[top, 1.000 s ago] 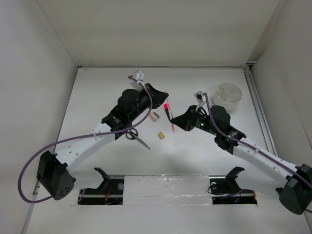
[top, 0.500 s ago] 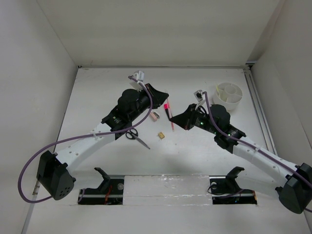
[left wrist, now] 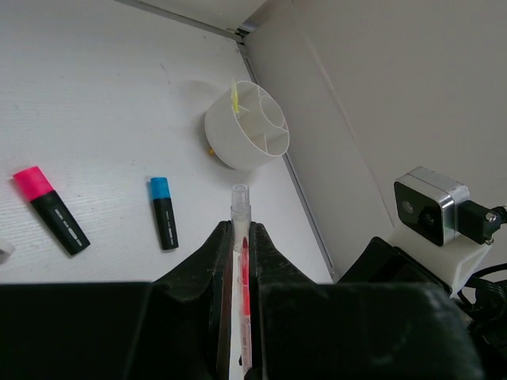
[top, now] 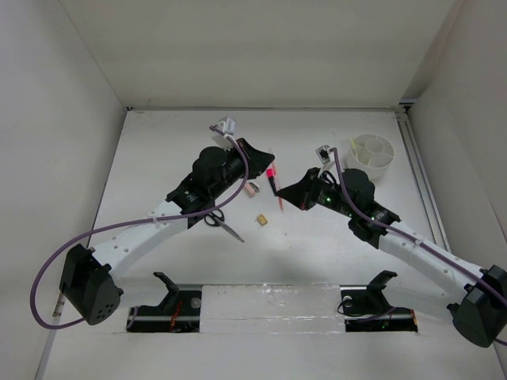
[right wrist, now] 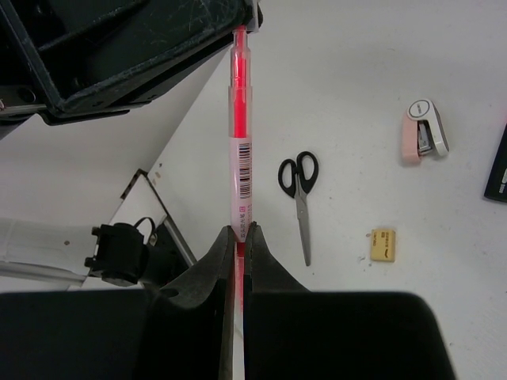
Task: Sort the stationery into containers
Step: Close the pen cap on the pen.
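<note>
Above the white counter [top: 317, 261], passing the pink pen [right wrist: 240, 158] in mid-air with left jaws and right jaws both clamped on it; next, probably releasing left, carrying to white cup [top: 372, 170].

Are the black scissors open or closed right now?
Closed. The scissors lie flat on the table, blades together in one thin line, handle loops side by side.
</note>
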Available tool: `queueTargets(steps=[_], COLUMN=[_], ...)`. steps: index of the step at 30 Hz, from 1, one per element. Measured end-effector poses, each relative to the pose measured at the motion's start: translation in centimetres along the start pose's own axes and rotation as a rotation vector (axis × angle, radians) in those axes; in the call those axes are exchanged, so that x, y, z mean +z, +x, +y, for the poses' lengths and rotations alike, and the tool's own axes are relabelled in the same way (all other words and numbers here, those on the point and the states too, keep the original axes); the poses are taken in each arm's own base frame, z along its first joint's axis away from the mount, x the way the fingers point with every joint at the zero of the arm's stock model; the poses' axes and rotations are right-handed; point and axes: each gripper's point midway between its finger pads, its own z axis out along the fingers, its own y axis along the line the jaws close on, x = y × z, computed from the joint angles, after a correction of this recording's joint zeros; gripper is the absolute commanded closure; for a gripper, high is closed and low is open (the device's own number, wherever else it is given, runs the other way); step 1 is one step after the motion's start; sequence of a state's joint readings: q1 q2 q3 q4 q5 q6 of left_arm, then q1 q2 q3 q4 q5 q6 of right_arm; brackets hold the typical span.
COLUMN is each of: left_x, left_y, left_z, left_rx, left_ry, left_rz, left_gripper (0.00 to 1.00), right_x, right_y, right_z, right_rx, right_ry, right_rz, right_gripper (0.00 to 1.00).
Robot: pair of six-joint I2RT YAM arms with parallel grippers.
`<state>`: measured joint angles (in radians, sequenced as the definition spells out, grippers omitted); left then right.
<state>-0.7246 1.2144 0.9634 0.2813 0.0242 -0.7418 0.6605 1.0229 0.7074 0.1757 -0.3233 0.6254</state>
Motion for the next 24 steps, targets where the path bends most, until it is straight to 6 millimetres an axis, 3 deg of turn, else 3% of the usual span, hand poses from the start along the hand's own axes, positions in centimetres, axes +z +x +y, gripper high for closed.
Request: queueTargets(steps=[24], left_x=[0.0], left_y=[0.8], left_z=[-0.1], left_rx=[-0.021], left_ry=[0.036], left_rz=[0.012], left_gripper=[1.0], right_x=[0.2], right_y=[-0.9], right_z=[-0.2], right_rx=[0.003], right_ry=[0.013], right_rz=[-0.007], right_gripper=[1.0])
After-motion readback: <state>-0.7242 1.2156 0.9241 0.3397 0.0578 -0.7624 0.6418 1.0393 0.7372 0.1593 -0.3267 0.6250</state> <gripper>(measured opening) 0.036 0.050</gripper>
